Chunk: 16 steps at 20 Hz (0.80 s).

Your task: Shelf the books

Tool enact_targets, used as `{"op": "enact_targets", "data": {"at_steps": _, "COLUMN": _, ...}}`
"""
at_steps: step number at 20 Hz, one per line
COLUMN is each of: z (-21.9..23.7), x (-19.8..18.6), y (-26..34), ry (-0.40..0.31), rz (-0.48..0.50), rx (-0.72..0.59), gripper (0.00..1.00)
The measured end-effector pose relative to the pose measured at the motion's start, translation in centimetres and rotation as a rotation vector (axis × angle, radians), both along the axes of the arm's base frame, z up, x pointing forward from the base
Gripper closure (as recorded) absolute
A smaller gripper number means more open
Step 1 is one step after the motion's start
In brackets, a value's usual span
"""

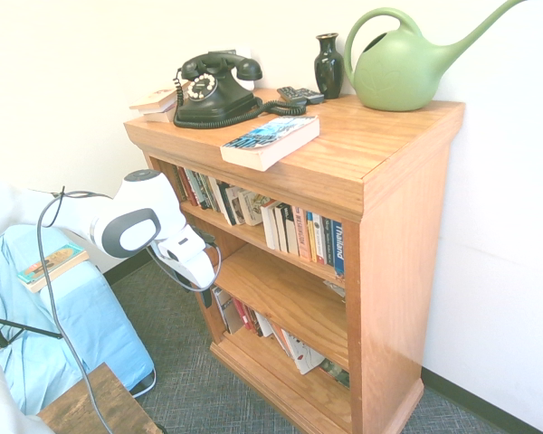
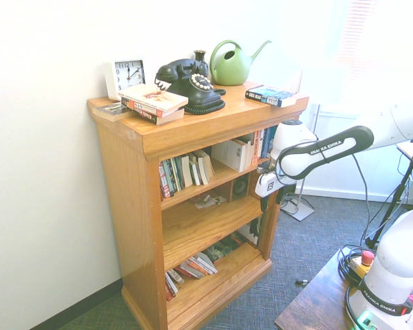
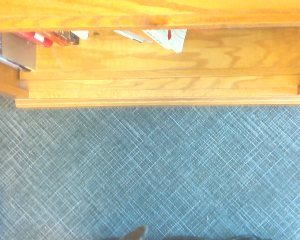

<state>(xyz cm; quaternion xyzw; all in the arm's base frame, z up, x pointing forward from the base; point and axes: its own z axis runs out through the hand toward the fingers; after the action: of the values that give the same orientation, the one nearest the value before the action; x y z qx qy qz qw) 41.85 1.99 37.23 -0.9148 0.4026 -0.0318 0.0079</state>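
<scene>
1. Currently, the bookcase (image 1: 398, 226) fills the middle and right of the first exterior view. Its thick top board overhangs the shelves, so a steep wrist angle could knock the lip on the way in.
2. Arm (image 2: 330, 152) comes in from the right in the second exterior view, close to the bookcase's side post. If you raise it straight up from there, it may clip the top's edge.
3. Watering can (image 1: 398, 74), upper right in the first exterior view, stands behind the paperback's end of the top. A wide swing up there could tip it.
4. Telephone (image 1: 215, 90), upper left of centre there, is close to the paperback; its coiled cord (image 1: 281, 107) could snag a finger if your approach drifts that way.
5. Your gripper (image 2: 271, 199), right of centre in the second exterior view, is open and holds nothing, down beside the shelf openings.
6. The thick blue, black and white paperback (image 1: 270, 145), upper centre in the first exterior view, lies flat on top by the front edge. Not shelved. Push instead of grip and it likely goes over; a shallow pinch could let it slip or fan open.
7. Vase (image 1: 328, 68), top centre, is slim and could topple if the can gets bumped.
</scene>
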Motion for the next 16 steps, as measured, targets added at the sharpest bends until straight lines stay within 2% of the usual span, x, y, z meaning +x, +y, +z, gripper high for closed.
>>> {"op": "enact_targets", "data": {"at_steps": 4, "z": 0.0, "x": -0.1, "y": -0.4, "ry": 0.005, "rz": -0.007, "rx": -0.009, "gripper": 0.00}}
{"op": "enact_targets", "data": {"at_steps": 8, "z": 1.8, "x": -0.9, "y": -2.7, "ry": -0.033, "rz": -0.073, "rx": -0.094, "gripper": 0.00}}
{"op": "enact_targets", "data": {"at_steps": 12, "z": 7.3, "x": -4.0, "y": -5.4, "ry": -0.086, "rz": -0.142, "rx": -0.215, "gripper": 0.00}}
{"op": "enact_targets", "data": {"at_steps": 16, "z": 13.5, "x": -7.9, "y": -7.8, "ry": -0.172, "rz": -0.195, "rx": -0.346, "gripper": 0.00}}
